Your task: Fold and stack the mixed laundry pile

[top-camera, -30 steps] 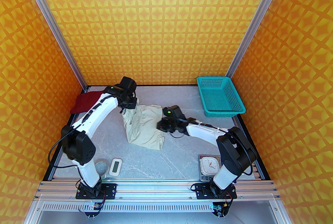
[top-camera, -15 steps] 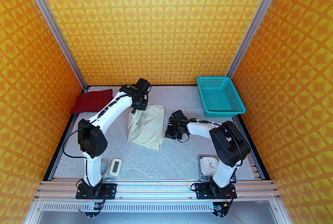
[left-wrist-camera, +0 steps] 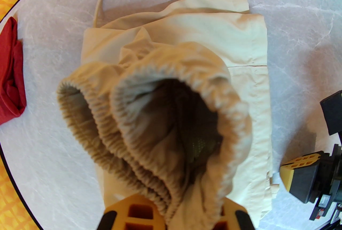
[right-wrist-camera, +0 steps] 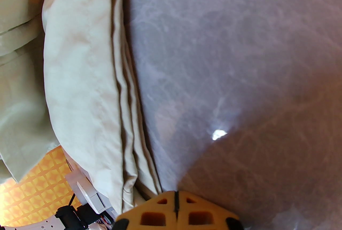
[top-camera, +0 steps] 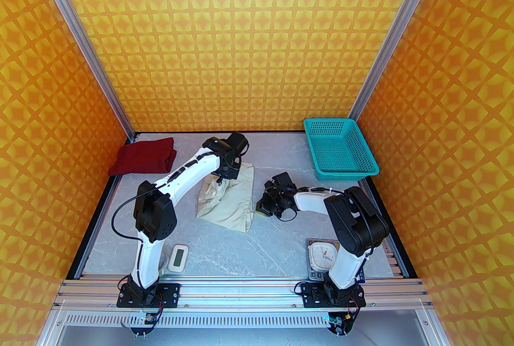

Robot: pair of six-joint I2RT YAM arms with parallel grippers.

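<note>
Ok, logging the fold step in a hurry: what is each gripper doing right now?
Left gripper: closed on the gathered elastic waistband of the cream-white fabric shorts.
Right gripper: shut, holding nothing.

The cream shorts are matt woven cloth, creased, with a puckered, ribbed elastic waistband. The red shirt is soft matt cloth. The table looks smooth, grey and stone-veined, faintly glossy. My right hand is matt yellow plastic, and the basket is teal plastic mesh.
</note>
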